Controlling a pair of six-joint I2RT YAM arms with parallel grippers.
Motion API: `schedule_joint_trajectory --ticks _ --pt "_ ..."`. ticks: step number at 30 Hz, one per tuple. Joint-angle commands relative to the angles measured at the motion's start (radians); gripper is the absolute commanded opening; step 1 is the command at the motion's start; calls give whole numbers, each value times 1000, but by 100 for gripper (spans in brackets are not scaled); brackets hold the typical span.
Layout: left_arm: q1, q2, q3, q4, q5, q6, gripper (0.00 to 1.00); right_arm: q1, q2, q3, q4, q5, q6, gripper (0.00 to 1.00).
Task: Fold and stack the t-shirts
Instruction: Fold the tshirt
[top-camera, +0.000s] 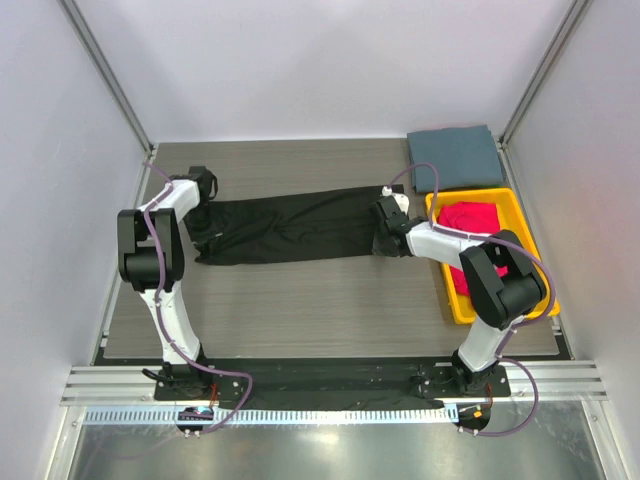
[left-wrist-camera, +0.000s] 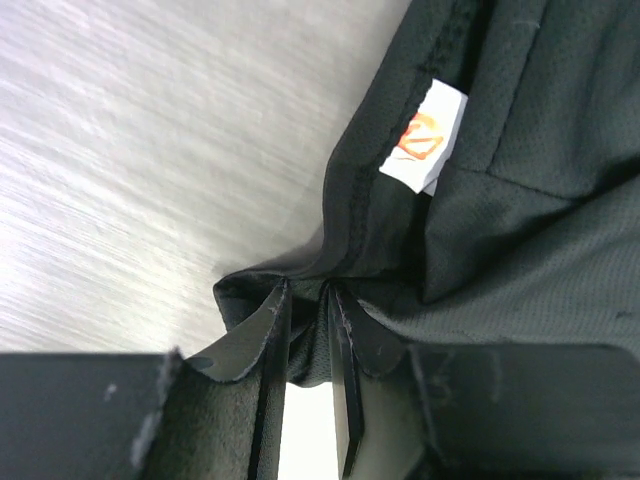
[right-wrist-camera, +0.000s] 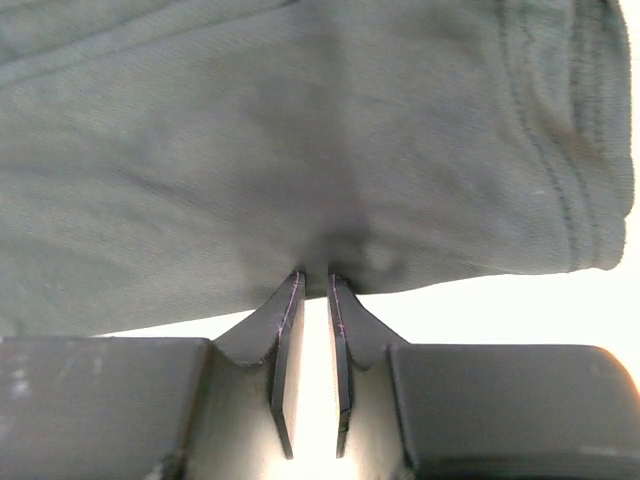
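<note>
A black t-shirt (top-camera: 285, 227) lies stretched in a long band across the table between my two grippers. My left gripper (top-camera: 203, 205) is shut on its left end; the left wrist view shows the black cloth (left-wrist-camera: 520, 200) pinched between the jaws (left-wrist-camera: 310, 290), with the red-white neck label (left-wrist-camera: 427, 137) just beyond. My right gripper (top-camera: 388, 222) is shut on the right end; the right wrist view shows the cloth (right-wrist-camera: 300, 150) pinched at the fingertips (right-wrist-camera: 316, 275), its hem at the right. A folded slate grey-blue t-shirt (top-camera: 455, 155) lies at the back right. A magenta-red t-shirt (top-camera: 478, 225) lies in the yellow tray.
The yellow plastic tray (top-camera: 520, 215) stands at the right edge of the table, under my right arm. The grey-blue shirt lies behind it. Bare wooden tabletop (top-camera: 320, 300) runs in front of the black shirt. Enclosure walls stand on three sides.
</note>
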Motion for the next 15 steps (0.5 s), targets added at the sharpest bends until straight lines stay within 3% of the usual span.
schedule_joint_trajectory --ticks 1,8,15 --pt "8 73 100 18 -68 18 23 6 -65 -37 6 40 28 21" --pt "11 165 309 -66 -84 37 23 -2 -152 27 -67 26 46 21" --pt "5 117 439 -118 -125 75 25 -88 -82 112 -104 38 -24 22"
